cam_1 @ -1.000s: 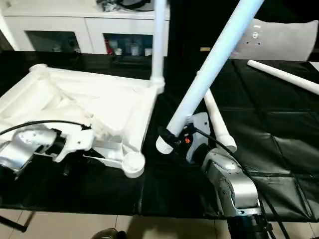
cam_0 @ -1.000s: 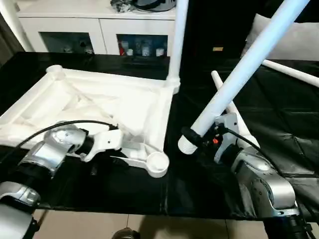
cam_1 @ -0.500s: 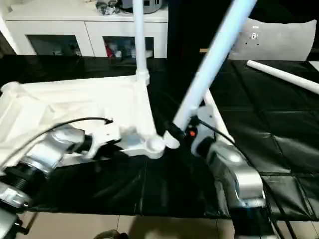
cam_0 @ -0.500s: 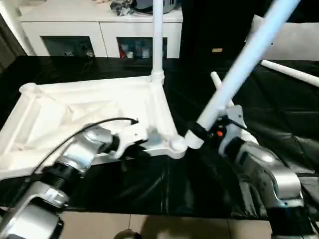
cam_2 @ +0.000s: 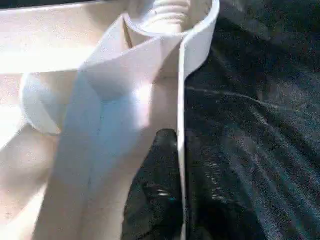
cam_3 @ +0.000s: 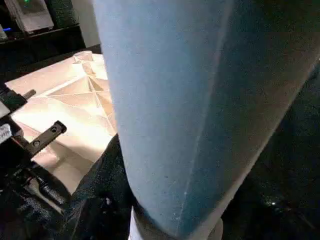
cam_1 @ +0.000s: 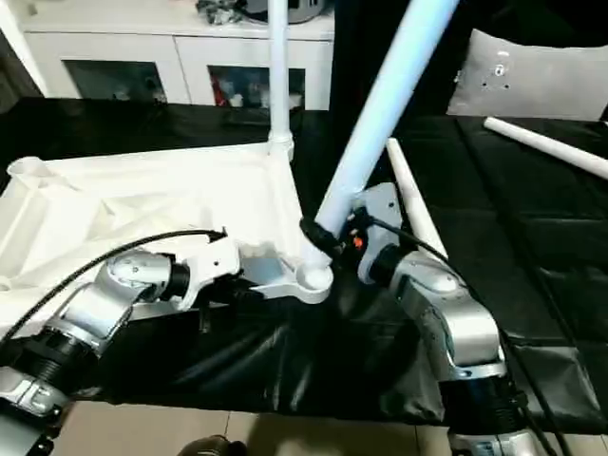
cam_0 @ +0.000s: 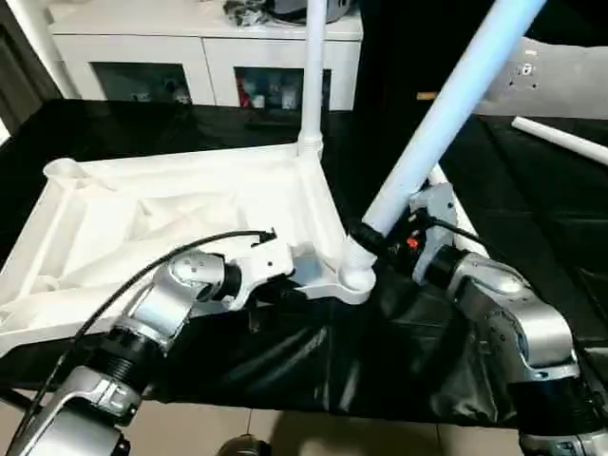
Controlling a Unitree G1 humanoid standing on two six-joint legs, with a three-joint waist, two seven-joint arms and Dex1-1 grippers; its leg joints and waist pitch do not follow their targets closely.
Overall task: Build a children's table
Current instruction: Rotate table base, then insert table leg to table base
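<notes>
We see the children's table top (cam_0: pixel 190 214) lying upside down on the black-covered counter (cam_0: pixel 532 218), ribbed underside facing up. One white leg (cam_0: pixel 312 76) already stands upright in the far right corner.

Our right gripper (cam_0: pixel 380 249) has its jaws about half open and closed around a second leg (cam_0: pixel 446 114), near that leg's lower, threaded end. From the jaws this leg's long axis rises steeply, leaning away from the table top. Its threaded tip sits just beyond the jaws, at the mouth of the near corner socket (cam_0: pixel 354 280); we cannot tell how far it has entered.

Our left gripper (cam_0: pixel 275 275) has its jaws nearly shut, pinching the thin white wall of the table top just beside that same socket. In the left wrist view one black finger (cam_2: pixel 160 170) lies against this wall, with the socket and the threaded tip just past it.

So the socket lies between the two sets of jaws, close to both. We judge that the coming move depends on tipping the held leg upright so its axis lines up with the socket, while the left jaws steady the top.

Two more legs (cam_1: pixel 546 147) lie flat on the counter, beyond and outward of the right jaws.
</notes>
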